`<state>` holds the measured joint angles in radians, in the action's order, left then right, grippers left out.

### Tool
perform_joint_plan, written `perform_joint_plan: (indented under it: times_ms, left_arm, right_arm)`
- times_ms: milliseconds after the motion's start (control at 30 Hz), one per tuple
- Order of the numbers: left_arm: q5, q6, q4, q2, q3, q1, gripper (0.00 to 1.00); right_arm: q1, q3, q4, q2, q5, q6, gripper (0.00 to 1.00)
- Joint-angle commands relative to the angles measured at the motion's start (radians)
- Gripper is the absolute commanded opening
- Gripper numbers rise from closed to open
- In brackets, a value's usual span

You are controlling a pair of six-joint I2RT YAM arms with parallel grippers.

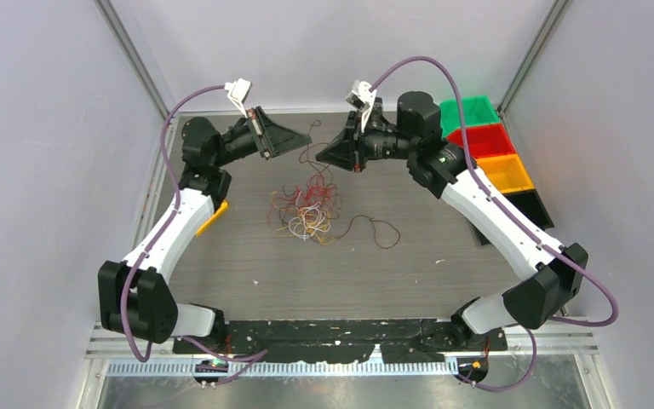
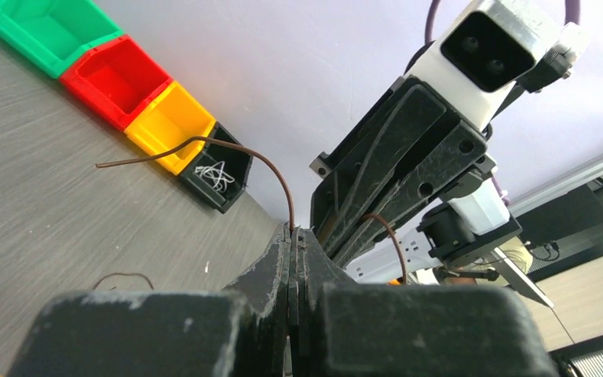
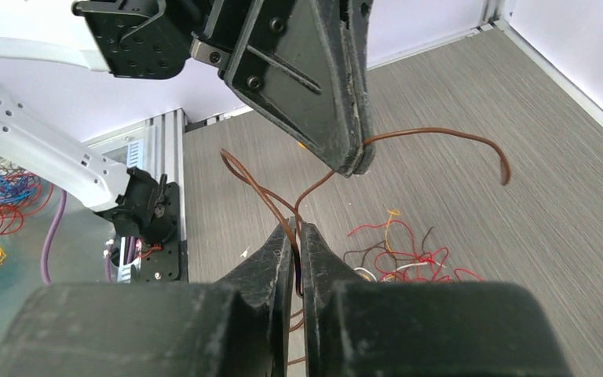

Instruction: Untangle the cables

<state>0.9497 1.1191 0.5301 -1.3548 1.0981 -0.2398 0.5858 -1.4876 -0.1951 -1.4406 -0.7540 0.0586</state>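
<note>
Bins line the right edge of the surface point(image 1: 247, 273) up toward its far right corner: green bin point(image 1: 468, 112), red bin point(image 1: 479, 139), orange bin point(image 1: 504, 173) and black bin point(image 1: 530, 207), touching in a row. The black one holds a small curl of white wire point(image 2: 214, 176). The right arm point(image 1: 494, 217) crosses just in front of this row, between the bins and the middle of the surface.

The cables point(image 1: 306, 209) lie as a loose tangle of red, yellow, white and brown strands near the middle, somewhat toward the far edge. A dark brown loop point(image 1: 381, 230) trails out of it toward the right edge.

Both grippers hang above the far side of the tangle, tips facing and nearly meeting. The left gripper point(image 2: 294, 232) has its jaws pressed together on a brown wire point(image 2: 271, 165), whose free end arcs out into the air toward the bins. The right gripper point(image 3: 298, 229) has its jaws narrow too, slightly open around the same brown wire a short way along. Thin strands hang from there down to the tangle.

Walls point(image 1: 34, 170) stand close along the left, far and right edges. Bare surface runs from the tangle to the near edge and, apart from a yellow object, to the left edge.
</note>
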Motion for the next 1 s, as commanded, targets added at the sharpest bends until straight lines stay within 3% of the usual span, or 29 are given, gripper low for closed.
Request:
perform_joint_plan:
  times_ms: [0,300,600,733,833,967]
  left_arm:
    - [-0.005,0.059,0.1,0.013,0.026,-0.009,0.0]
    - [-0.01,0.056,0.1,0.021,0.023,-0.042,0.0]
    - [-0.022,0.062,0.107,0.015,0.009,-0.053,0.0]
    - [-0.035,0.086,0.127,0.003,0.006,-0.053,0.0]
    - [-0.048,0.09,0.125,-0.002,0.006,-0.053,0.0]
    - [-0.094,0.095,0.044,0.001,-0.022,-0.052,0.0]
  right_arm:
    - [0.021,-0.01,0.063,-0.003,-0.044,0.01,0.14]
    - [0.021,-0.027,0.109,-0.046,0.001,0.068,0.18]
    - [0.021,-0.017,0.156,-0.053,-0.001,0.136,0.31]
    - [0.019,-0.007,0.168,-0.046,-0.004,0.139,0.24]
    - [0.011,-0.002,0.164,-0.039,-0.003,0.14,0.07]
    - [-0.014,0.012,0.172,-0.013,-0.004,0.156,0.06]
